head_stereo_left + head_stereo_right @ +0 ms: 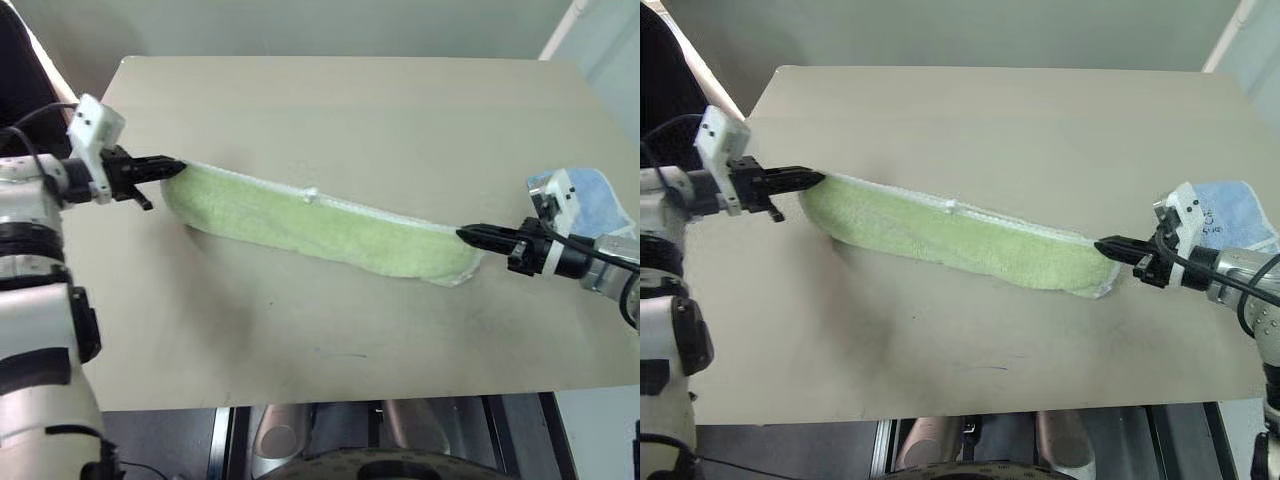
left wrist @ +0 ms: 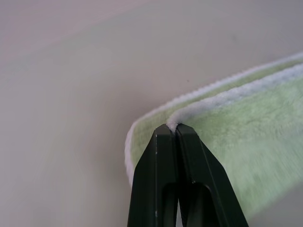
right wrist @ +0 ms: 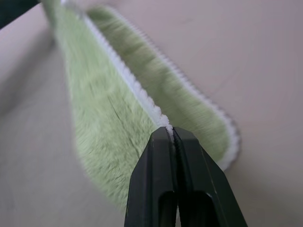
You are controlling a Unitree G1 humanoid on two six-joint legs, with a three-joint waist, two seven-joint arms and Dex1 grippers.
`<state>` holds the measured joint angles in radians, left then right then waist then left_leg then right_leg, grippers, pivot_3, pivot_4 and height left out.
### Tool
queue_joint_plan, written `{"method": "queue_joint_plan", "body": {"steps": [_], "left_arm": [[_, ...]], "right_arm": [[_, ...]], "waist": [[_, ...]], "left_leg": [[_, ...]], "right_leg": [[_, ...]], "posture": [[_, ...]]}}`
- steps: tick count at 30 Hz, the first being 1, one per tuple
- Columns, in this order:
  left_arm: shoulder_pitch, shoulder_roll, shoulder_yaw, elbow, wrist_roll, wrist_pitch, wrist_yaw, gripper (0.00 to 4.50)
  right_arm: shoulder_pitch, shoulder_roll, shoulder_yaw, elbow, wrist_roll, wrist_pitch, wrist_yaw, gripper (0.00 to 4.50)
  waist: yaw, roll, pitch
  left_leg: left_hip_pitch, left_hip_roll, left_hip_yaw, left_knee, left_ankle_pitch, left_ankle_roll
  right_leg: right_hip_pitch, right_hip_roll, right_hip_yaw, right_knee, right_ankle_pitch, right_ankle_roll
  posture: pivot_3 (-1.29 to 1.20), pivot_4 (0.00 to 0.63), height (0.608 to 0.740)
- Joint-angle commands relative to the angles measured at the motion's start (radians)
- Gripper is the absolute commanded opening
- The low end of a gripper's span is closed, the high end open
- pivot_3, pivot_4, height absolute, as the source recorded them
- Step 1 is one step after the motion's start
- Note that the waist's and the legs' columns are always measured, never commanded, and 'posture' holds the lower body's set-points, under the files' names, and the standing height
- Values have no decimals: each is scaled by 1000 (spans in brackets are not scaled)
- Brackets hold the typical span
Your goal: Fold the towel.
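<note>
The light green towel [image 1: 320,225] stretches across the middle of the tan table [image 1: 330,100], doubled over lengthwise, its white-edged upper hem lifted between my two grippers. My left gripper [image 1: 172,169] is shut on the towel's left corner; its white hem [image 2: 208,101] sits pinched at the fingertips [image 2: 171,130]. At the right end, my right gripper [image 1: 468,236] is shut on the other corner, the white edging [image 3: 128,78] running away from its tips [image 3: 169,132]. A small white loop [image 1: 312,195] sticks up midway along the hem. The lower layer rests on the table.
A light blue cloth [image 1: 598,200] lies at the table's right edge, just behind my right wrist. The table's front edge [image 1: 330,398] runs well below the towel. Bare tabletop spreads beyond the towel toward the far edge.
</note>
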<state>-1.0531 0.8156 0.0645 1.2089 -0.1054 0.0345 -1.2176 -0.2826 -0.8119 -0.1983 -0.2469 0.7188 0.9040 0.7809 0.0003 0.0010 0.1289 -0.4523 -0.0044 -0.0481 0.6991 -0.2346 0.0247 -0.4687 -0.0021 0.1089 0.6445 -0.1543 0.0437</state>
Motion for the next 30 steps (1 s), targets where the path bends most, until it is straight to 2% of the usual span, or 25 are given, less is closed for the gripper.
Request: {"method": "queue_joint_plan", "body": {"steps": [1,8,17,30], "left_arm": [[-47,-33,15,41,25,-67,91,0],[-72,-118,51,85,35,-58,241,0],[-38,-89,24,95,112,-47,284,0],[-32,-109,69,96,97,-77,332,0]], "right_arm": [[-29,31,7,19,-42,-42,-42,23],[-37,96,37,84,-116,-91,-71,23],[-34,121,27,102,-131,-139,-66,23],[-116,162,64,233,-194,-210,-57,23]], "waist": [[0,0,0],[-1,0,0],[-3,0,0],[-2,0,0]], "left_leg": [[0,0,0,0,0,0],[0,0,1,0,1,0],[0,0,3,0,1,0],[0,0,3,0,2,0]], "right_leg": [[0,0,0,0,0,1],[1,0,0,-1,1,5],[1,0,0,-1,0,4],[1,-1,0,-1,0,4]], "posture": [[0,150,728],[0,150,728],[0,150,728],[0,150,728]]}}
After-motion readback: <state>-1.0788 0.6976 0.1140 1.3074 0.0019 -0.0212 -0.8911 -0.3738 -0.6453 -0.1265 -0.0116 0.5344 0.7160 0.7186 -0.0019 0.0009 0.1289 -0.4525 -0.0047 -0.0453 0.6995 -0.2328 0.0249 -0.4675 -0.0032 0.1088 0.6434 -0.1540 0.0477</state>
